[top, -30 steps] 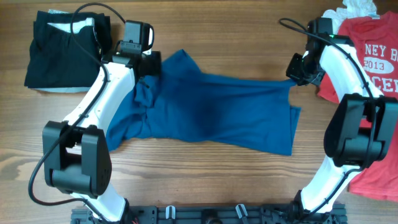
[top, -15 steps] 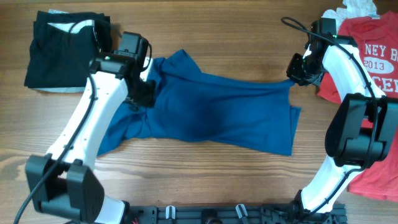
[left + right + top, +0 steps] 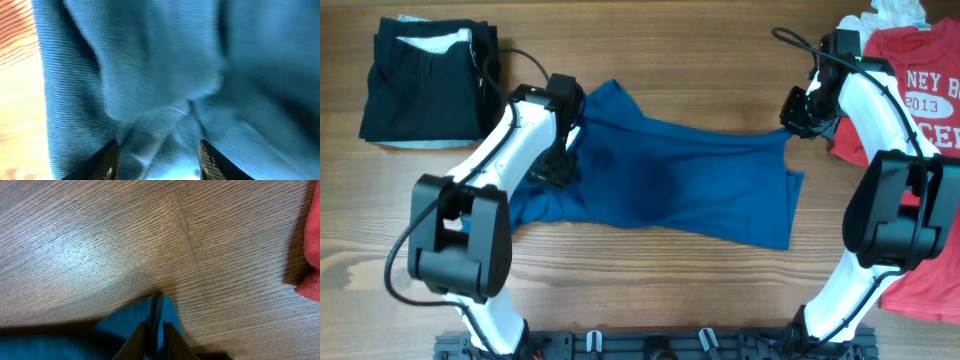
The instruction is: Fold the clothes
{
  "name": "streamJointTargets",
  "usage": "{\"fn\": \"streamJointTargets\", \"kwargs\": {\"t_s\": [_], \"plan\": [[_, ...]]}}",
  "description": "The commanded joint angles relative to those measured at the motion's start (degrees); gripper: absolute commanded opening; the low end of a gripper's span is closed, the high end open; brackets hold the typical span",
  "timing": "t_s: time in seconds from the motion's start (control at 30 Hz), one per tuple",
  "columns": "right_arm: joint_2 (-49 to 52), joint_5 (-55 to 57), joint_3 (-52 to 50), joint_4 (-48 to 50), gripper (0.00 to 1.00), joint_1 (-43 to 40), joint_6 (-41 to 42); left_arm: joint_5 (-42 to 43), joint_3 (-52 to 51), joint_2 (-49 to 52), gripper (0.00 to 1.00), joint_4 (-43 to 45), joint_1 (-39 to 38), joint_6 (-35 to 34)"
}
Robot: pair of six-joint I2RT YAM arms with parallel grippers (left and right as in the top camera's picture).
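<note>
One shirt corner pinched in right claw (bare wood beyond); left claw gapes.

Left gripper over blue shirt, right gripper at corner

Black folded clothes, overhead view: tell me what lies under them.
Pale fabric peeks out along the near edge of the black clothes and at the top. The rest is covered, so its kind cannot be told.

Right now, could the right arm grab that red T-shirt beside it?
Probably not yet. The red T-shirt lies close, nothing between, but the right gripper is shut on a corner of the blue shirt and must let go first.
</note>
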Motion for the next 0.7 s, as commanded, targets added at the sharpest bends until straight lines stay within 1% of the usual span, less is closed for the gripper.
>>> {"fn": "streamJointTargets", "kwargs": {"t_s": [0.0, 0.1, 0.2, 0.23, 0.33, 0.4, 0.5, 0.57, 0.67], "plan": [[-0.1, -0.9, 0.7, -0.2, 0.12, -0.2, -0.9, -4.9, -0.5, 1.8, 0.50, 0.5, 1.7, -3.6], [-0.1, -0.9, 0.7, -0.2, 0.12, -0.2, -0.9, -5.5, -0.5, 1.8, 0.42, 0.6, 3.6, -3.9], [-0.1, -0.9, 0.6, -0.1, 0.12, -0.2, -1.0, -5.5, -0.5, 1.8, 0.38, 1.5, 5.7, -4.2], [-0.1, -0.9, 0.7, 0.0, 0.13, -0.2, -0.9, -5.5, -0.5, 1.8, 0.34, 2.1, 6.7, -4.5], [-0.1, -0.9, 0.7, 0.0, 0.13, -0.2, -1.0, -5.5, -0.5, 1.8, 0.30, 4.6, 9.2, -5.4], [-0.1, -0.9, 0.6, 0.0, 0.13, -0.2, -1.0, -5.5, -0.5, 1.8, 0.30, 6.1, 10.6, -5.9], [-0.1, -0.9, 0.7, 0.0, 0.14, -0.2, -1.2, -5.5, -0.4, 1.7, 0.29, 8.8, 12.0, -8.4], [-0.1, -0.9, 0.7, 0.0, 0.17, -0.2, -1.2, -4.5, 0.2, 1.3, 0.29, 8.1, 11.0, -9.2], [-0.1, -0.9, 0.7, 0.0, 0.18, -0.2, -1.2, -4.6, 0.6, -1.0, 0.31, 7.5, 8.0, -9.9]]}}
